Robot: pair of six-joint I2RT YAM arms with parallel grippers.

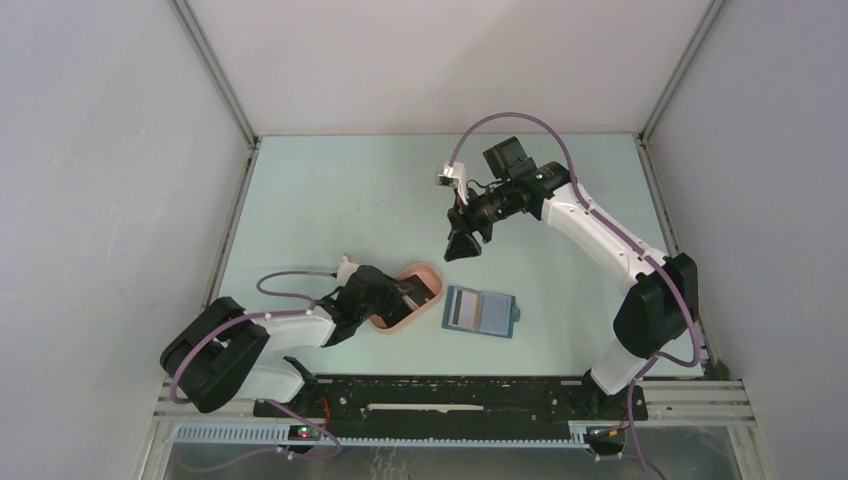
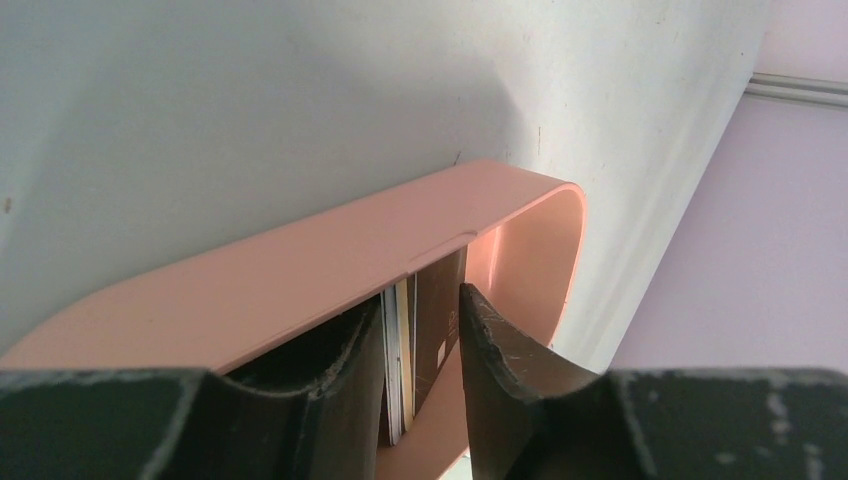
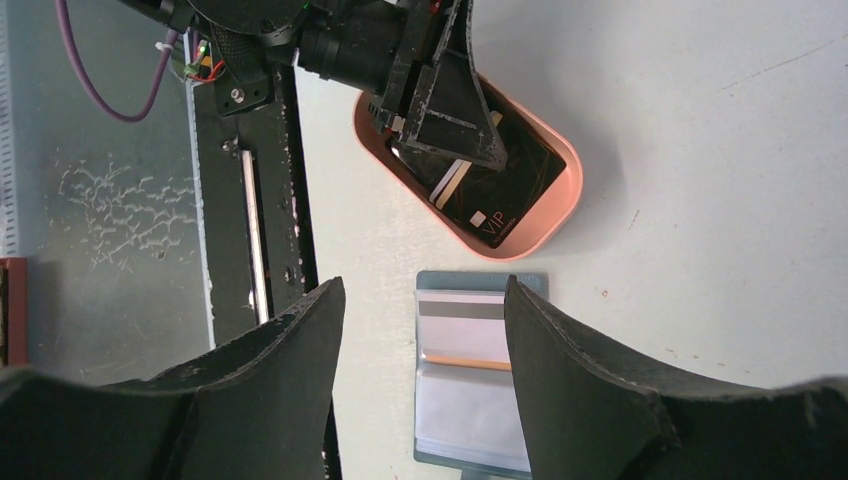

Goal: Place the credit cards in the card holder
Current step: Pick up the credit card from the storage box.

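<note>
Credit cards (image 3: 490, 190), thin black rectangular plastic, one lettered VIP: stacked in the pink oval plastic tray (image 2: 300, 270), directly under the left gripper (image 2: 420, 305). From that wrist, several show edge-on in the gap between the two black fingers (image 2: 350, 370).
Left gripper: lowered into the tray, fingers standing a little apart with card edges between them; whether the pads press on them cannot be told.
Pale tan card with a dark stripe (image 3: 460, 335): lying flat on one half of the card holder, below and between the right gripper's fingers as seen from its own wrist.
Card holder (image 3: 470, 430), small blue rectangular folding wallet, opened flat: on the pale table (image 1: 350, 200), just beside the tray's rounded end and just ahead of the left gripper, apart from both.
Right gripper (image 3: 422, 290): raised well above the holder, fingers spread wide, nothing between them.
</note>
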